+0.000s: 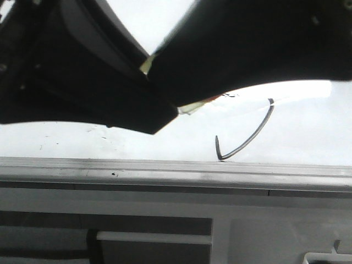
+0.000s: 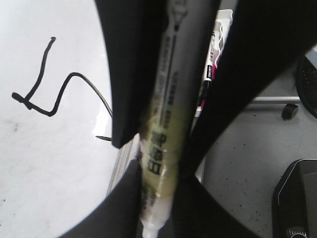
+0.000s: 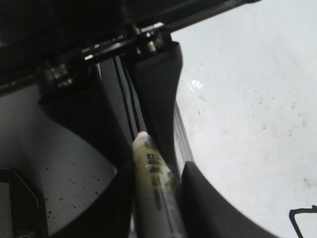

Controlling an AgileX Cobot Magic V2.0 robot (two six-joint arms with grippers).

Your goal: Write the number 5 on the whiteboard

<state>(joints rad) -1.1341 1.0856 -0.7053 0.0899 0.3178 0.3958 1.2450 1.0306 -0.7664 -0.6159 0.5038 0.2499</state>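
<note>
The number 5 [image 2: 49, 101] is drawn in thin dark line on the glossy whiteboard [image 2: 49, 168]. Its curved tail [image 1: 254, 133] shows in the front view near the grey frame edge [image 1: 165, 169], and a corner of it shows in the right wrist view [image 3: 301, 218]. Both grippers hold one white marker [image 2: 166, 124] over the board's edge. My left gripper [image 2: 161, 201] is shut on one end of it. My right gripper [image 3: 156, 198] is shut on its barrel [image 3: 151, 178]. The two arms' dark bodies hide the rest of the figure in the front view.
A holder with another marker [image 2: 212, 57] sits beyond the board's edge. The grey speckled floor [image 2: 237, 163] lies beside it, with a black wheel [image 2: 290, 111] and a black device [image 2: 297, 198]. A white tray [image 1: 330, 257] is low at the front right.
</note>
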